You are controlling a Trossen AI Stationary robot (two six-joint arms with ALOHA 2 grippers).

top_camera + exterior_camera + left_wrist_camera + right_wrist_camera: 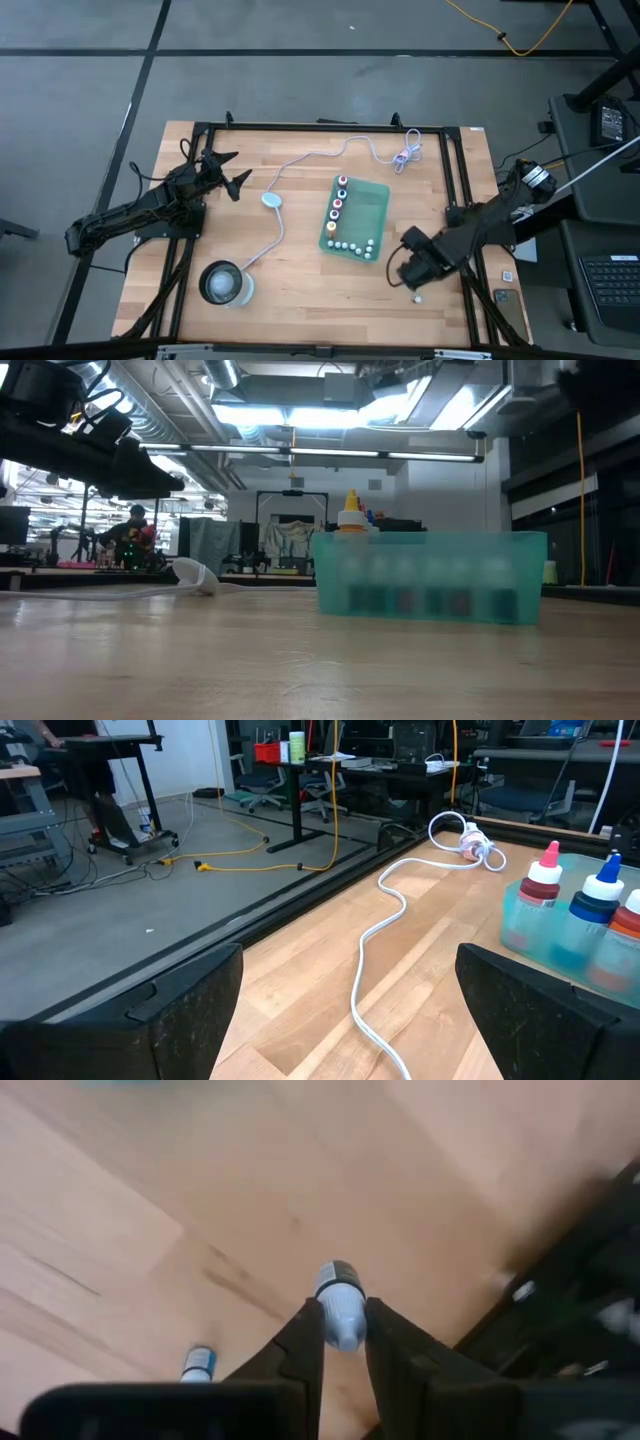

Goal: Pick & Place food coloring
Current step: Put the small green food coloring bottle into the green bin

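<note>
I had my right gripper (343, 1342) pinched shut on a small food coloring bottle (340, 1305) so I could lift it off the worktop (120, 1230) toward the green tray (372, 205).

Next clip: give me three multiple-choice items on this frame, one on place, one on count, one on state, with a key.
1. Where is the green bin?
A. Mid-table, between the arms
B. On the floor
C. Inside the glass container

2. In the right wrist view, how many bottles lie on the table outside the right gripper?
A. None
B. One
C. Four

3. How do the grippers stand?
A. Both open
B. Left shut, right open
C. Left open, right shut on a bottle

Key:
1 A: the high view shows the bin on the wood, right of the puck.
2 B: one spare bottle lies beside the fingers.
3 C: the left gripper has its fingers spread wide with nothing between them; the right one pinches a bottle.
</note>
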